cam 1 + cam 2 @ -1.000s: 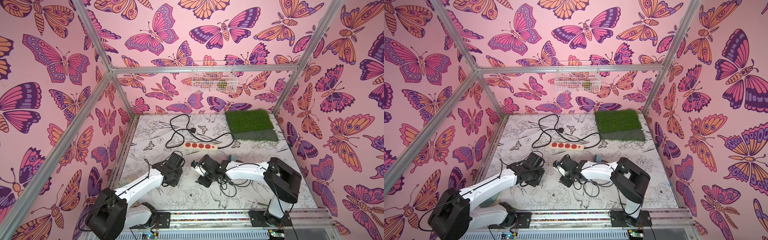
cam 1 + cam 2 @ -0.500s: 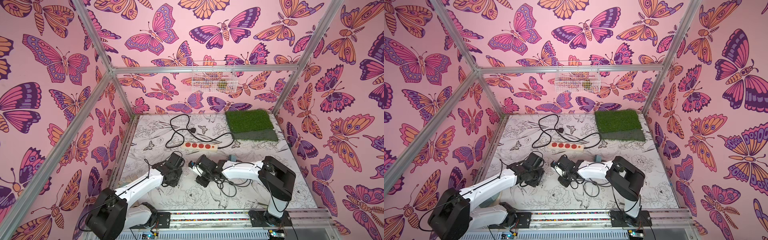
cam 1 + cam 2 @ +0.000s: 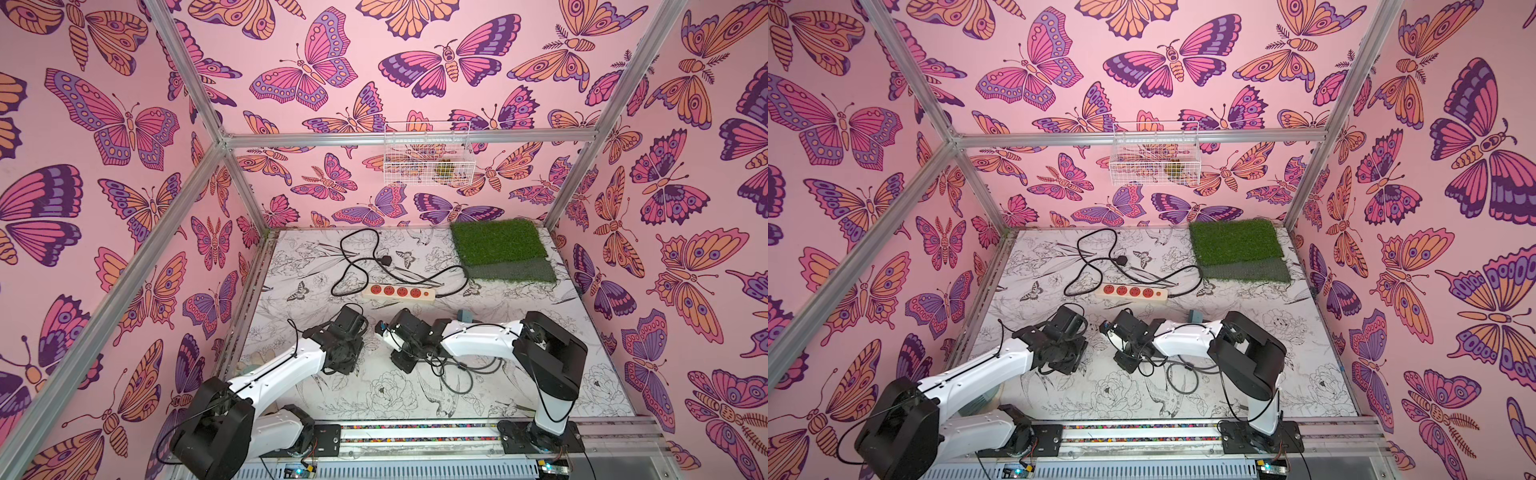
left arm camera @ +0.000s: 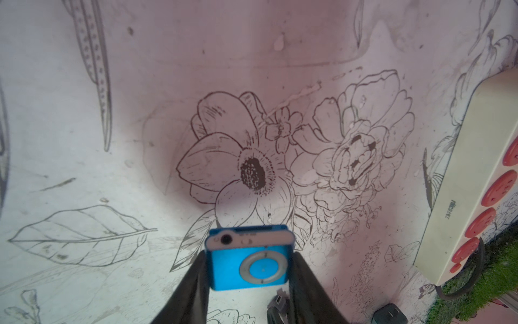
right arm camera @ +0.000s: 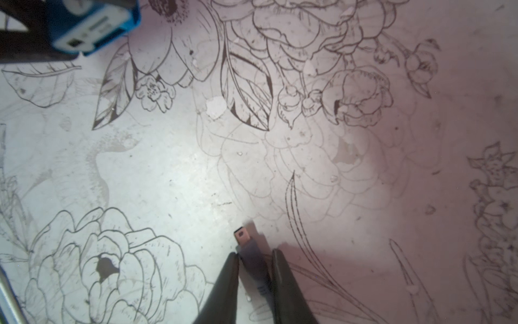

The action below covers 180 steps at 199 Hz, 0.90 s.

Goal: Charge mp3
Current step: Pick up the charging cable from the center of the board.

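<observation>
Blue mp3 (image 4: 248, 265) sits pinched by its sides in the left gripper (image 4: 249, 276), above the table (image 4: 112, 168), pale port end exposed. The right gripper (image 5: 255, 265) is closing on the plug (image 5: 244, 239) narrowly behind its metal tip, seemingly so tip can meet port.

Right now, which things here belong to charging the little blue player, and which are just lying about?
Job in hand: mp3 in the left pincer; plug between the right pincer's open fingers; charger cube; probably the power strip.
Lying about: grass mat; wire basket on the back wall.
</observation>
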Available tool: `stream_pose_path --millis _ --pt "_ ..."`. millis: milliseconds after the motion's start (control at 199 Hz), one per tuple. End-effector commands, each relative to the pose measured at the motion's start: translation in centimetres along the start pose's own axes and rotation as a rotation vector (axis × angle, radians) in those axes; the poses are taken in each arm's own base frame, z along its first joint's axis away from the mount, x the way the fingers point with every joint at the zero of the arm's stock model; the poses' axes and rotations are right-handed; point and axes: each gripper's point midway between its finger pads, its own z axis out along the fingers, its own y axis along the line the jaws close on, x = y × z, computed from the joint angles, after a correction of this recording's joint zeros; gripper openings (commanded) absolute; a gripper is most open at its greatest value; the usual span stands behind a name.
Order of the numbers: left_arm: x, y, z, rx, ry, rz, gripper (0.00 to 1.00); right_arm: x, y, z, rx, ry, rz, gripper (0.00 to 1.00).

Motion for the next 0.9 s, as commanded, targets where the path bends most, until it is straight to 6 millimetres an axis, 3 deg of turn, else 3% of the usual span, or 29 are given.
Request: stream_pose_path --millis 0,195,541,897 --pt "-0.2 0.9 0.0 -0.018 0.005 0.003 0.0 2.6 0.5 0.8 -0.025 0.094 0.016 0.26" --pt "-0.1 1.0 0.1 -0.023 0.01 -0.002 0.0 3.5 0.8 0.8 -0.049 0.128 0.018 0.28" --pt "0.1 1.0 0.3 -0.035 0.018 0.002 0.0 4.0 -0.3 -0.1 -0.057 0.131 0.058 0.28" --pt "0.1 1.2 0.5 -0.047 0.021 0.001 0.0 4.9 -0.3 0.2 -0.072 0.166 0.069 0.24"
